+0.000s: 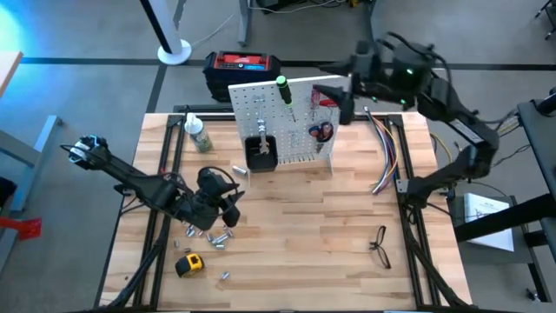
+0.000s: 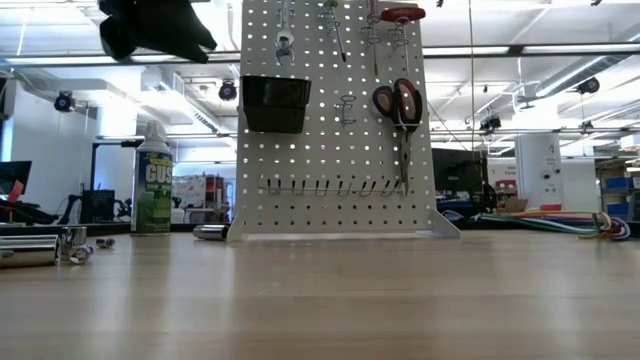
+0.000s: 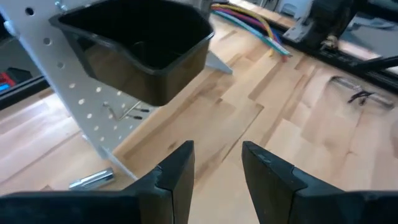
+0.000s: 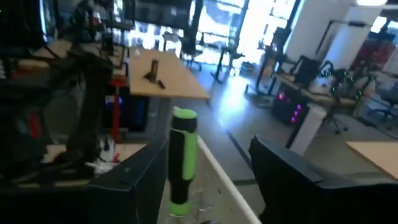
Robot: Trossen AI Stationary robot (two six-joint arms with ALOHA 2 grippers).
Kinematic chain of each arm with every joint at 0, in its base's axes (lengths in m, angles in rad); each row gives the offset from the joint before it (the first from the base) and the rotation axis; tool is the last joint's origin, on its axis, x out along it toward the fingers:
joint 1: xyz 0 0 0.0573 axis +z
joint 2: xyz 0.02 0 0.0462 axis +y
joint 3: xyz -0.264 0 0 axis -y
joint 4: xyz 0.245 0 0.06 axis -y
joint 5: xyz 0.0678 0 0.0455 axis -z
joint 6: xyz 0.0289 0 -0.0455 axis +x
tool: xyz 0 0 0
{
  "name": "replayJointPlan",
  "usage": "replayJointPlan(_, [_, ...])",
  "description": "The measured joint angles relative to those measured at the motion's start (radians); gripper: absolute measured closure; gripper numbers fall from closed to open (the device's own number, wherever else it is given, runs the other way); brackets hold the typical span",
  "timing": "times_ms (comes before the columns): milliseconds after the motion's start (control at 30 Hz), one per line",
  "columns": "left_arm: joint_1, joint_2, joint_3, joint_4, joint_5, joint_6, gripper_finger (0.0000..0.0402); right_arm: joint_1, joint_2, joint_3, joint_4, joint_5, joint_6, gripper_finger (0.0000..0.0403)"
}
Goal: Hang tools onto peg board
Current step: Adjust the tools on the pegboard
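From above, the white perforated upright peg board [image 1: 282, 122] is seen at the table's far side, a green-handled screwdriver [image 1: 284, 89] already hung near its top edge. The right gripper [image 1: 346, 97] sits just beside the board's upper right corner, so the hanging step looks about done (a release, probably). The left gripper [image 1: 217, 211] hovers over the small silver sockets [image 1: 219, 236] on the wooden table [image 1: 304, 235]. A yellow tape measure [image 1: 188, 264] and black-framed glasses [image 1: 379, 245] are still to be hung.

At table height, red-handled scissors [image 2: 398, 108] hang handles up, long axis vertical.

In the left wrist view, the left gripper [image 3: 217, 163] has its jaws apart with nothing between them, facing the small black plastic bin [image 3: 140, 46].

In the right wrist view, the right gripper [image 4: 211, 180] is seen with jaws apart and clear of the screwdriver, handle up, axis near vertical. Backing away cleanly is what's called for next.
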Motion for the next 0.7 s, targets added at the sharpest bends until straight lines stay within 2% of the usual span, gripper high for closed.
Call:
replayJointPlan(267, [-0.002, 0.001, 0.013, 0.000, 0.006, 0.002, 0.0277, -0.031, 0.189, 0.199, -0.123, -0.152, -0.057, 0.0146])
replayJointPlan(367, [-0.002, 0.003, 0.013, 0.011, -0.002, -0.004, 0.0277, -0.030, 0.235, 0.240, -0.125, -0.159, -0.072, 0.0137])
replayJointPlan(600, [-0.002, 0.004, 0.013, 0.011, -0.002, -0.006, 0.0277, -0.065, 0.313, 0.313, -0.127, -0.161, -0.040, 0.0139])
replayJointPlan(700, [-0.002, 0.004, 0.013, 0.011, -0.002, -0.006, 0.0277, -0.082, 0.331, 0.321, -0.128, -0.218, -0.026, 0.0147])
